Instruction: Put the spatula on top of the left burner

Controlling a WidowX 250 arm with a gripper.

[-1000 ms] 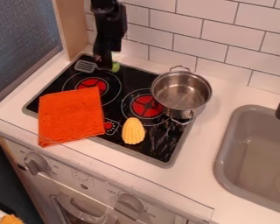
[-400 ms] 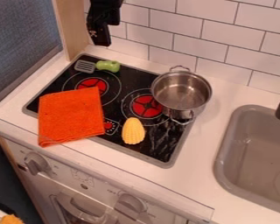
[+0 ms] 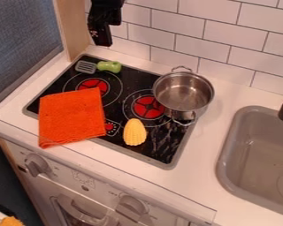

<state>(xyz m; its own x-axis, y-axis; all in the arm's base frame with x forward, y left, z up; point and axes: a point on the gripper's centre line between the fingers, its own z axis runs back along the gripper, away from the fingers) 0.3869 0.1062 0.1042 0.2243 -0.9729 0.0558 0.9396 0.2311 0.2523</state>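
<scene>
The orange cloth (image 3: 72, 117) is covering the near edge of the left burner (image 3: 93, 84). The spatula (image 3: 86, 67) is lying by the burner's far edge; doing this well probably means gripping its green handle (image 3: 111, 66), easing it nearer, and releasing low, clear of the cloth. Above, the end effector (image 3: 101, 43) is hanging, clenched or released I cannot tell.

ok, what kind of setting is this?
Likely a toy kitchen: a cooktop with printed-looking red burners, a sink set in the counter, and an oven front with knobs below.
</scene>
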